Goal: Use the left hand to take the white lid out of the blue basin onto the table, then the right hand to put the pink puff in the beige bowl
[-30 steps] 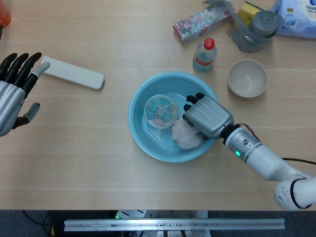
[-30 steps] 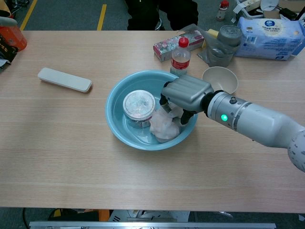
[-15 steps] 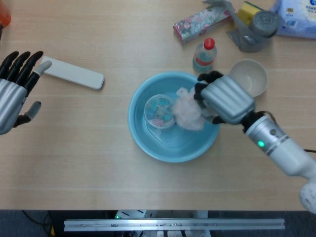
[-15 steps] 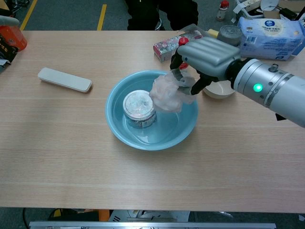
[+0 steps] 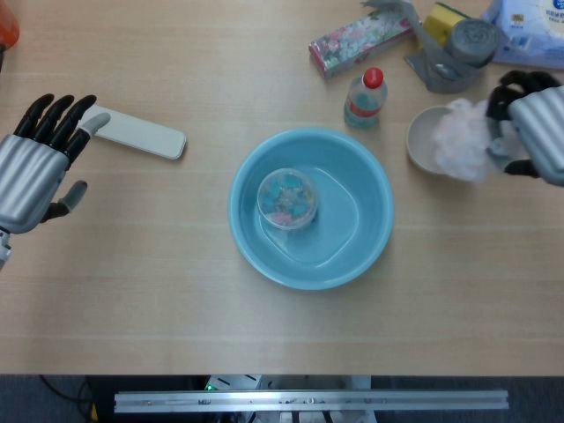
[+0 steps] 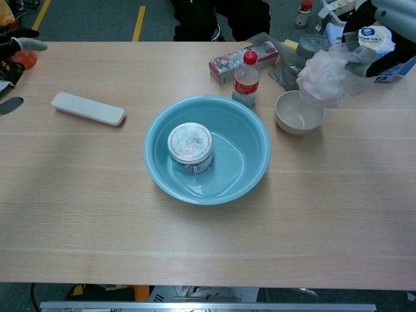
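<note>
My right hand (image 5: 535,132) grips the pale pink puff (image 5: 460,139) at the table's right side. The puff hangs just above the beige bowl (image 5: 423,141), covering the bowl's right half; in the chest view the puff (image 6: 322,78) overlaps the bowl's right rim. The long white lid (image 5: 137,132) lies flat on the table at the left, outside the blue basin (image 5: 361,238). My left hand (image 5: 35,167) hovers open just left of the lid, holding nothing. In the chest view only its fingertips (image 6: 19,40) show.
A clear round jar (image 5: 286,197) stands inside the basin. A red-capped water bottle (image 5: 366,97) stands between basin and bowl. Behind the bowl lie a floral box (image 5: 359,37), a grey tape roll (image 5: 471,40) and a tissue pack (image 5: 529,31).
My right hand lifted the puff out of the basin and carried it right, to above the beige bowl. The left hand edged slightly towards the lid.
</note>
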Controlling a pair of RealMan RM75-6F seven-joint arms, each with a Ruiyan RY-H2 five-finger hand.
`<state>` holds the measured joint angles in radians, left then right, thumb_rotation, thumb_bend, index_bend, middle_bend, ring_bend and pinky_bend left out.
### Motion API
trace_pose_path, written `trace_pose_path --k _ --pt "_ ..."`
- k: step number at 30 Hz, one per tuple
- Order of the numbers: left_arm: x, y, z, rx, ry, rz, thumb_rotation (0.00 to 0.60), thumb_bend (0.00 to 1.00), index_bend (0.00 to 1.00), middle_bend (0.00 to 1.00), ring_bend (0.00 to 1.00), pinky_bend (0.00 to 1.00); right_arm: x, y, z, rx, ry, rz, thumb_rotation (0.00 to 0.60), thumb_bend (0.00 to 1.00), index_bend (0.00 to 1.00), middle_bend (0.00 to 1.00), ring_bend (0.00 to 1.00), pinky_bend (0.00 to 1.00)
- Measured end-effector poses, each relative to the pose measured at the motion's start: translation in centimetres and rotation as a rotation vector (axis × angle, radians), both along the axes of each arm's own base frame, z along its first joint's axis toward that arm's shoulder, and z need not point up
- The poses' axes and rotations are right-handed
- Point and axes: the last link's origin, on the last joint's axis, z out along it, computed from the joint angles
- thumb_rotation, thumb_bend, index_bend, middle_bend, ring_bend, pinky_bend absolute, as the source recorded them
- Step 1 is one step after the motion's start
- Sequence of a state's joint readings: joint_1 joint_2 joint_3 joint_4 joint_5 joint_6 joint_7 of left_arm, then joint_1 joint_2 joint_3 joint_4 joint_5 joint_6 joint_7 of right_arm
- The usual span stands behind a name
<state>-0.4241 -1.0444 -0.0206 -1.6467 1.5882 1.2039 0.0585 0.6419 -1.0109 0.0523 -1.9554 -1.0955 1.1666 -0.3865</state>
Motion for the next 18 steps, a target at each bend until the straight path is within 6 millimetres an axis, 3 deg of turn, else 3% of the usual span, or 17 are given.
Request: trace_pose_path --k 6,13,15,18 --pt "0.3 0.2 -0.5 -0.010 -0.001 -0.007 0.600 0.36 0.10 0.01 0.00 0.07 -3.0 -1.1 1.1 -0.059 0.052 -0.063 0.600 0.33 0.70 0.47 0.24 0.27" --pt "0.2 -0.1 0.0 0.005 -0.007 -0.005 0.600 0.36 0.10 0.01 0.00 0.07 -3.6 -3.5 -1.2 -0.042 0.081 -0.075 0.600 0.32 0.69 0.47 0.24 0.27" --pt "0.0 -0.2 0.2 0.010 -0.006 0.003 0.600 0.36 0.10 0.01 0.00 0.07 -3.2 -4.2 -2.2 -0.025 0.095 -0.066 0.600 0.32 0.63 0.45 0.24 0.27" --pt "-0.4 -0.4 0.3 0.012 -0.002 0.017 0.600 0.36 0.10 0.01 0.00 0.07 -2.6 -4.7 -3.7 0.008 0.118 -0.054 0.600 0.31 0.44 0.40 0.22 0.28"
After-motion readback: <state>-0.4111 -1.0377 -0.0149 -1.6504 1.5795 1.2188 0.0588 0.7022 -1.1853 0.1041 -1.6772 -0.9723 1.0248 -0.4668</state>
